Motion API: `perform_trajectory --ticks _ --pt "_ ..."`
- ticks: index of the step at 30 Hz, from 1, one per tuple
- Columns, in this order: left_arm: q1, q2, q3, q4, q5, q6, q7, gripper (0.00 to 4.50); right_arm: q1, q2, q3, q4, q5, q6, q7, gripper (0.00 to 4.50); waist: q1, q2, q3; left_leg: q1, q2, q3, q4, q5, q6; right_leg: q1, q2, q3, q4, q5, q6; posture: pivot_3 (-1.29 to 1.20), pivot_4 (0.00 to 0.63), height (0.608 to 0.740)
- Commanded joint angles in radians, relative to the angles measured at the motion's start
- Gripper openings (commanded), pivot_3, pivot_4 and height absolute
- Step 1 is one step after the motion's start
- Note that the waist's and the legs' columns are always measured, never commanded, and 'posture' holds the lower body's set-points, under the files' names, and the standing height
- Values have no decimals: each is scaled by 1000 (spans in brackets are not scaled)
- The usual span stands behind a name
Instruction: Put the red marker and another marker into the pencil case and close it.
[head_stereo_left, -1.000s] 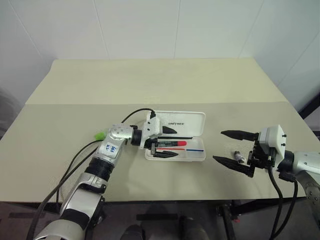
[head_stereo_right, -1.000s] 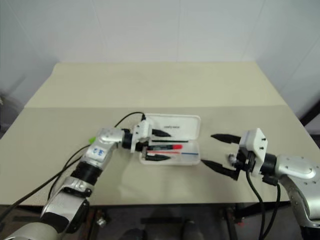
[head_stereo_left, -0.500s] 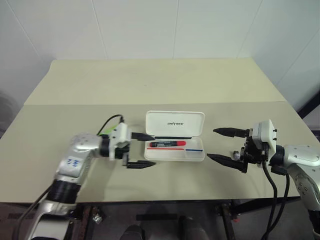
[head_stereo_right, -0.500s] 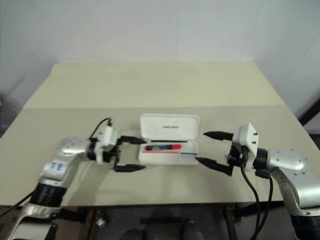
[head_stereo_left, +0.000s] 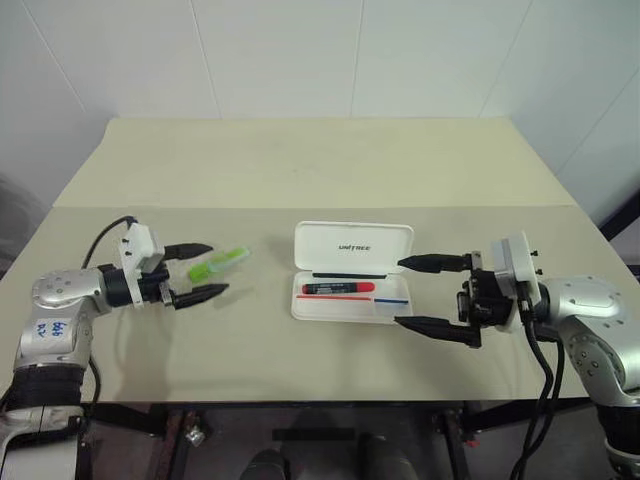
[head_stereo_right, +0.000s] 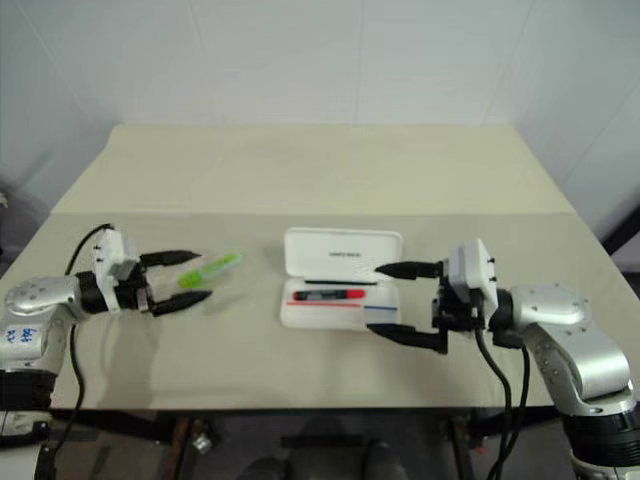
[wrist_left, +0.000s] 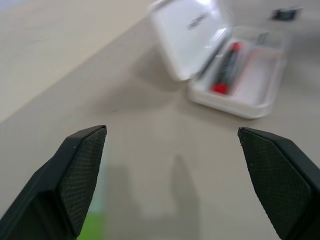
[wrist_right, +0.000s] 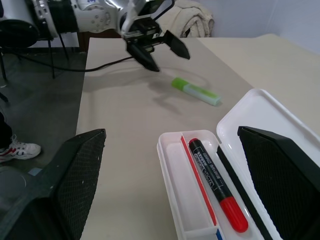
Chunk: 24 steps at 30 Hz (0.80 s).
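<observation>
My left claw (head_stereo_left: 198, 270) is wide open and holds nothing. The light green highlighter (head_stereo_left: 218, 263) lies flat on the surface (head_stereo_left: 300, 180), right at the tips of that claw, close to the upper finger. My right claw (head_stereo_left: 416, 293) is wide open too, empty, with its two fingers near the right end of the pencil case (head_stereo_left: 352, 271). The case sits open in the middle of the surface, lid up. The red marker (head_stereo_left: 338, 288) is already lying in the tray.

What could go wrong? The highlighter is short, fat and smooth, with a see-through pale cap — I think it could roll or slide away if one finger bumps it first. If I pinch it near one end, it may tip and drop on the way to the case.

The case is white hard plastic with round corners and looks light. I think it could skid or turn if my right claw nudges it, and the lid could flop down before the highlighter is in.

The red marker is thin, with a black body and a bright red cap. It lies along a red and blue stripe — it could roll if the tray gets jolted.
</observation>
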Motion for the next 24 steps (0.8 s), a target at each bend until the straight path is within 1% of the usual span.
perform_trajectory --ticks 1,7,13,18,24 --pt "-69 -10 -11 133 54 -111 34 4475 -3 5 0 -7 -25 -27 -10 4500 0 0 0 0 0 0 0 0 0 0 0 0 0 0 0 0 150 740" --pt "-176 -40 -44 396 109 -240 20 4475 26 -3 -29 -12 -45 -27 -39 4500 0 0 0 -1 0 0 -1 0 0 0 0 0 1 0 1 0 150 740" --pt "-258 -67 -76 607 163 -333 20 4475 89 -23 -73 -59 -39 -15 -71 4500 0 0 0 -1 0 0 -1 0 0 0 0 0 2 1 1 0 150 740" --pt "-311 -77 -79 719 200 -377 47 4475 129 -39 -103 -85 -30 -9 -83 4500 0 -1 0 -1 0 0 0 0 0 0 0 0 1 1 1 0 150 740" --pt "-340 -92 -68 787 217 -393 79 4475 157 -57 -137 -101 -24 0 -84 4500 0 -1 0 -1 0 0 0 0 0 0 0 0 2 1 1 0 150 740"
